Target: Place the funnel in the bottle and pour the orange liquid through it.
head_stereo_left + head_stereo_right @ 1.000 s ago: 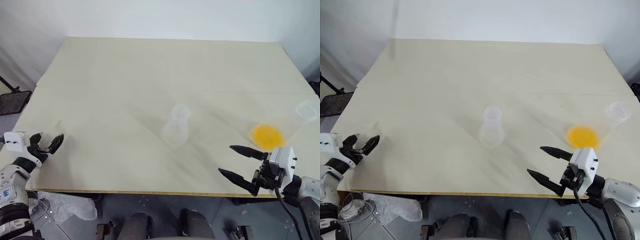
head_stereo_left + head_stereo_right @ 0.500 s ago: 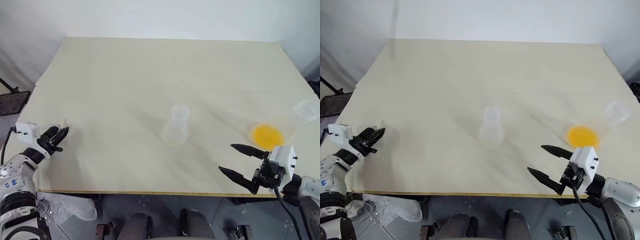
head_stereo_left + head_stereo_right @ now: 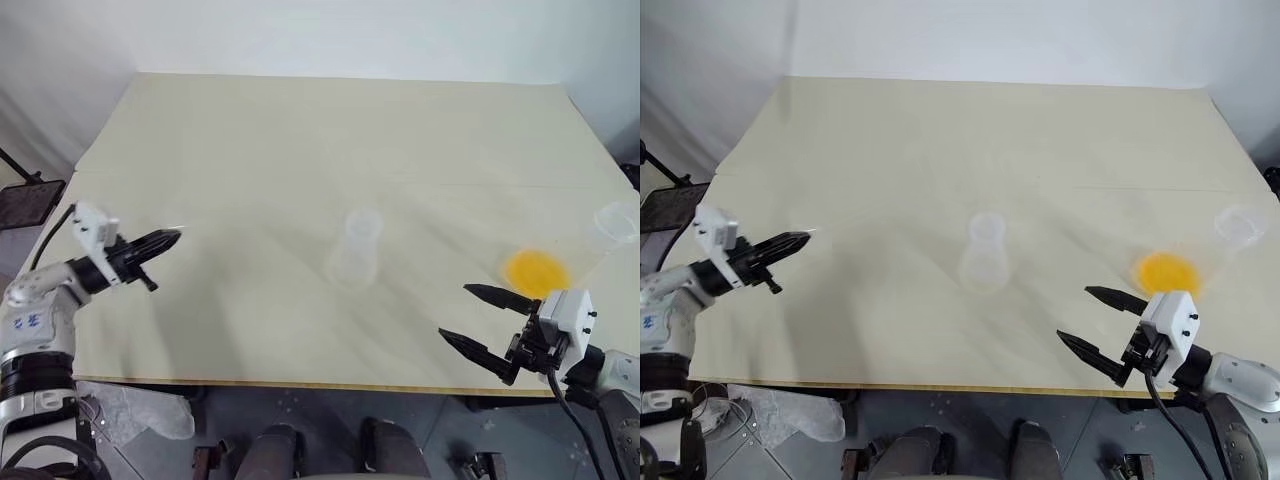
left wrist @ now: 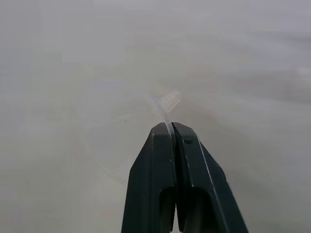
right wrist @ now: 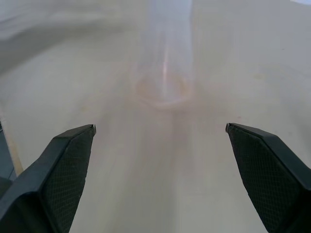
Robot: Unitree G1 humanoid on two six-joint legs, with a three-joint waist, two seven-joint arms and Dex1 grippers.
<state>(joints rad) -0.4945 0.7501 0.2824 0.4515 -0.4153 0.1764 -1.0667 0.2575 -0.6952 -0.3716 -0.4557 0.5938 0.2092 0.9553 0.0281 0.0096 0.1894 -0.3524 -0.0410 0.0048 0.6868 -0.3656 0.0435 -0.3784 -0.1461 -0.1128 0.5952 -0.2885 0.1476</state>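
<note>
R gripper [image 3: 487,325] at near table [image 3: 300,130] edge, jaws wide apart, nothing in them. L gripper [image 3: 176,236] clamped on rim of clear funnel [image 4: 166,103], raised over table's L side. Orange liquid [image 3: 536,271] pooled in clear cup [image 3: 612,225] just past R gripper. Bottle [image 3: 355,250] upright mid-table. No legible labels/text.

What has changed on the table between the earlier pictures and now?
The left gripper closed on the funnel near the table's left edge, lifted it and moved toward the bottle. The right gripper stayed open and still; the bottle and orange liquid did not move.
</note>
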